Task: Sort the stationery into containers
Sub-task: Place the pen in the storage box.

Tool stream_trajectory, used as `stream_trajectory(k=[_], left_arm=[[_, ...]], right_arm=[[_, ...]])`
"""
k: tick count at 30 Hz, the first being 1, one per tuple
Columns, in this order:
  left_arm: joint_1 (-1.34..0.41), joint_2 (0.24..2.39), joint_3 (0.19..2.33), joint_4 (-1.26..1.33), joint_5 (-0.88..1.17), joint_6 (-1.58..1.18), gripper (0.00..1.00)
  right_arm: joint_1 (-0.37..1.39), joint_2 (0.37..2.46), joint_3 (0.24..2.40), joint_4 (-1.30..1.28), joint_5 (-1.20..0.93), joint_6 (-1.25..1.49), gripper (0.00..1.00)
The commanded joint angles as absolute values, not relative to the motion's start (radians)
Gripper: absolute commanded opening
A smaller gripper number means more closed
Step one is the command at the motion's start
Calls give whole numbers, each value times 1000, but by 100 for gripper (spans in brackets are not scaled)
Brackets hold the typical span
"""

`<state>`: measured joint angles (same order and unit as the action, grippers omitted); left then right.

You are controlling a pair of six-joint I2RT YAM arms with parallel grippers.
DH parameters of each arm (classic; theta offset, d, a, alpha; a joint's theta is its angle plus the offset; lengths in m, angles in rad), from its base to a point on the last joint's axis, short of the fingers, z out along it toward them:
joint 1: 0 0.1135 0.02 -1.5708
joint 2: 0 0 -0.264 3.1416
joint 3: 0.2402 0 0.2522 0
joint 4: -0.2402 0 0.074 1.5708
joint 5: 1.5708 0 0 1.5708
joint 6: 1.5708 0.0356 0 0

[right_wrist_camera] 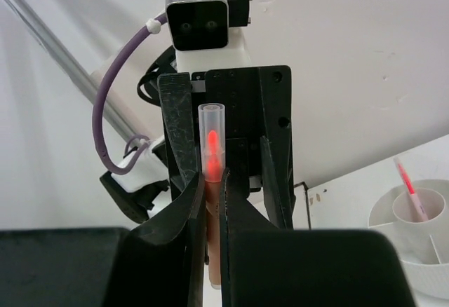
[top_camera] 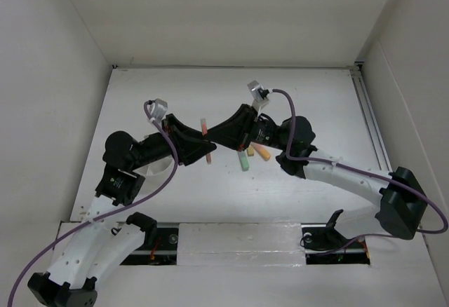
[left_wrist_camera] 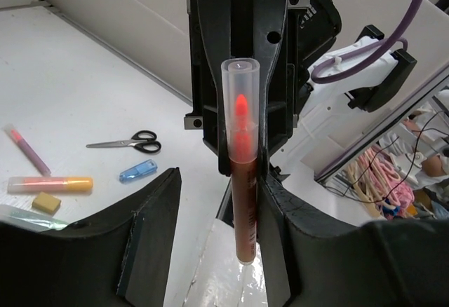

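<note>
Holding the red pen (right_wrist_camera: pixel 211 146) level above the middle of the counter (top_camera: pixel 316 104), the right fingers (right_wrist_camera: pixel 175 230) are clamping it narrowly; the left fingers (left_wrist_camera: pixel 151 237) are standing wide around it. Releasing before those close is risking a drop, short of the white tub (right_wrist_camera: pixel 421 268).

Left hand (left_wrist_camera: pixel 223 181) open, right hand (right_wrist_camera: pixel 212 179) clamped

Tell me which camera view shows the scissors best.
The left wrist view. The scissors lie there unobstructed, with the black handles and the blades both clear. In the top external view I cannot make them out. The right wrist view does not show them at all.
</note>
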<state>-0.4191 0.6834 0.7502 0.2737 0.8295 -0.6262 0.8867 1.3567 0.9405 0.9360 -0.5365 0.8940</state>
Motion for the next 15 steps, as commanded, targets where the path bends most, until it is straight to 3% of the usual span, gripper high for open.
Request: stream_trajectory(k=[1, 7, 12, 15], left_arm=[[-416, 680, 755, 313, 867, -604, 41], [-416, 680, 765, 301, 842, -604, 34], [-416, 680, 785, 282, 789, -604, 0], [-416, 680, 825, 220, 678, -578, 0]], right_arm=[[905, 1344, 1000, 1032, -565, 908, 0], [905, 1344, 1023, 1005, -581, 899, 0], [914, 1365, 1011, 1026, -621, 908, 0], [914, 1374, 1023, 1017, -652, 888, 0]])
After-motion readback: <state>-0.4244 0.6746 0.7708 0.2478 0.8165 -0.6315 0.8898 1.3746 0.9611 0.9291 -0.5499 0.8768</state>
